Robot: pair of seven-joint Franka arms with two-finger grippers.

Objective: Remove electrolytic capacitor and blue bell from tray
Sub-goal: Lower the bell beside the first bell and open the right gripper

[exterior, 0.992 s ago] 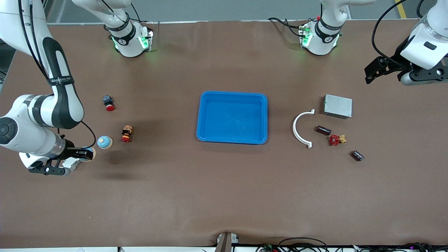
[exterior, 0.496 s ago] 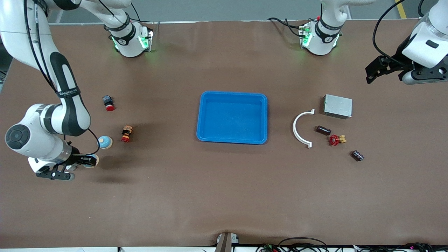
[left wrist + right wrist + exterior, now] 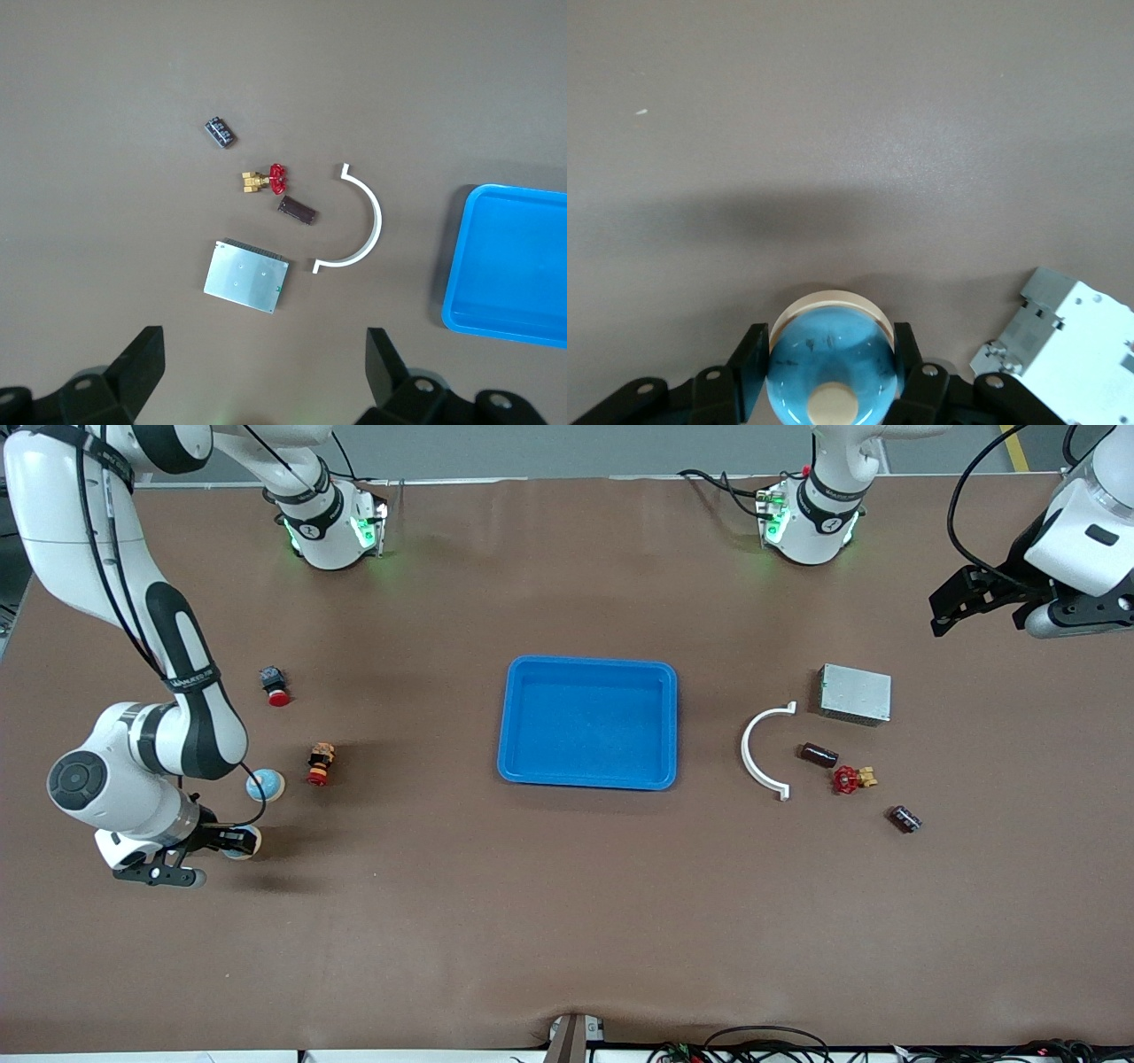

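Observation:
My right gripper [image 3: 237, 840] is shut on a blue dome-shaped bell [image 3: 831, 359] with a cream rim and button; the bell [image 3: 243, 841] hangs just over the table at the right arm's end. A second blue bell [image 3: 264, 785] rests on the table close by. The capacitor [image 3: 904, 818], a short dark cylinder, lies at the left arm's end, also seen as the capacitor [image 3: 221, 132] in the left wrist view. My left gripper [image 3: 952, 607] hangs open and empty [image 3: 263, 345] over the table near a metal box [image 3: 855, 693]. The blue tray [image 3: 511, 717] sits mid-table.
Near the capacitor lie a red valve [image 3: 850, 779], a brown cylinder [image 3: 819, 755] and a white curved clip [image 3: 753, 753]. At the right arm's end stand a red push button [image 3: 275, 685] and a small red-orange part [image 3: 320, 763]. A white block [image 3: 1063, 345] lies below the right gripper.
My right arm has lowered the held bell toward the table, near the other bell. The left arm has barely drifted.

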